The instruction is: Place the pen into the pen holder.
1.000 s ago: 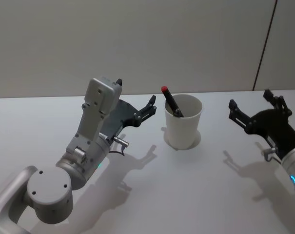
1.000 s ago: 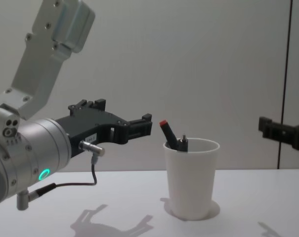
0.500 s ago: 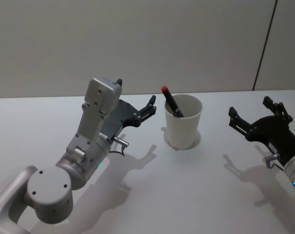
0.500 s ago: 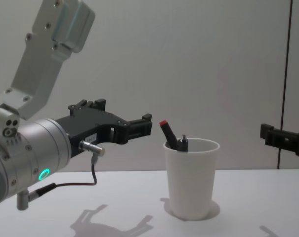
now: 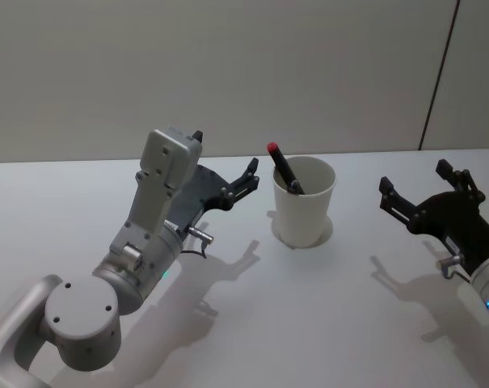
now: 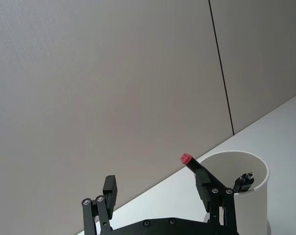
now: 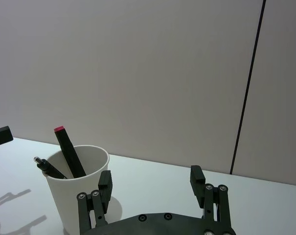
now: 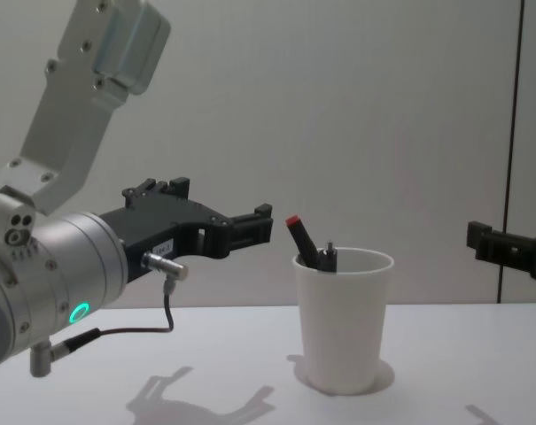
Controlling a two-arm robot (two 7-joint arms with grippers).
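From the head view, the pen [image 5: 283, 166] leans inside the pen holder [image 5: 304, 201], with the left gripper [image 5: 224, 166] and the right gripper [image 5: 421, 189] spread wide and empty on either side. From the chest view, the left gripper [image 8: 223, 221] hangs near the rim, so I'd guess a careless swing could tip the light cup.

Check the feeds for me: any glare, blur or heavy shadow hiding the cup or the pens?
Head view: even light, soft shadows of both arms on the table, the pen holder sharp. Chest view: the left claw large but crisp, no glare. Right wrist view: the red-capped pen and the second pen clear in the cup.
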